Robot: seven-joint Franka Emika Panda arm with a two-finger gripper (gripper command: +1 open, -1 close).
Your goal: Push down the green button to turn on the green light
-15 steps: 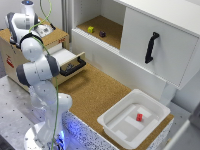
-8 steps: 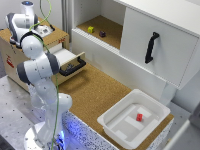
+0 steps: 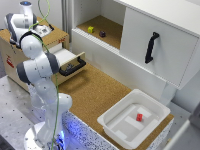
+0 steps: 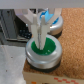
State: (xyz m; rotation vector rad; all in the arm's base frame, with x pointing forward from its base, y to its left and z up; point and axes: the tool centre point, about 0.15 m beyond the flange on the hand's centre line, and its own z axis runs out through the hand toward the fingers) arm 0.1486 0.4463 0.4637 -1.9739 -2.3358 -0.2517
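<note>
We see our hand with fingers pressed together, gripping nothing, its tips on the green button. The button sits on the cork surface of the wooden box at the exterior view's far left.

The arm rises from its base at the lower part of the exterior view's left. It bends at the elbow and reaches up and back toward the far left corner, where the wrist points downward. In the wrist view the gripper points straight down, its two white fingers pressed together with no gap between them.
</note>
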